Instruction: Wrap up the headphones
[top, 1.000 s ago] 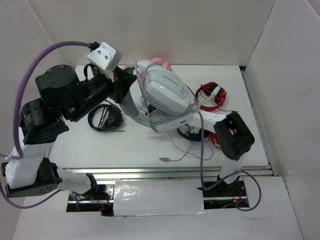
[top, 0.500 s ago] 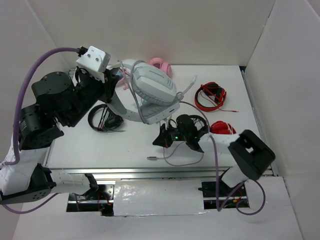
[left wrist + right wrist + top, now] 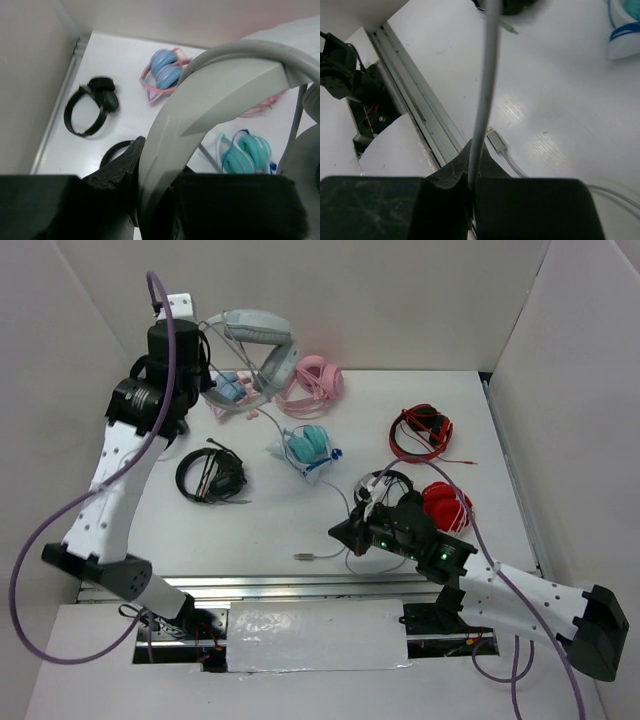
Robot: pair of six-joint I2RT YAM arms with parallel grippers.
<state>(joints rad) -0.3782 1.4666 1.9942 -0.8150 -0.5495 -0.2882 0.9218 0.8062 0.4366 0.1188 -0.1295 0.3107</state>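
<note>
1. The large light-grey over-ear headphones with a wide padded band were held up off the white table. They hung beyond and to the left of the teal over-ear headphones, close to the back wall.
2. The left gripper was pinching them. In the left wrist view its black fingers pressed against the grey band, which arched up and away from between them.
3. The right gripper sat low over the table, nearer than the teal pair and to its right. It was clamped on the thin pale-grey cable, which rose straight out from between the fingertips in the right wrist view.
4. The cable's small metal plug lay flat on the table, nearer than the teal pair and just left of the right gripper. A short run of cable led from it back towards the gripper. From above, the cable's path on to the lifted headphones could not be followed.
5. Other things lay around the teal pair:
   - the pink over-ear headphones just beyond it;
   - the pink-framed headphones with blue pads beyond and to its left;
   - the black on-ear headphones to its left;
   - the red-and-black headphones to its right;
   - the small red padded pair nearer and to its right.
</note>
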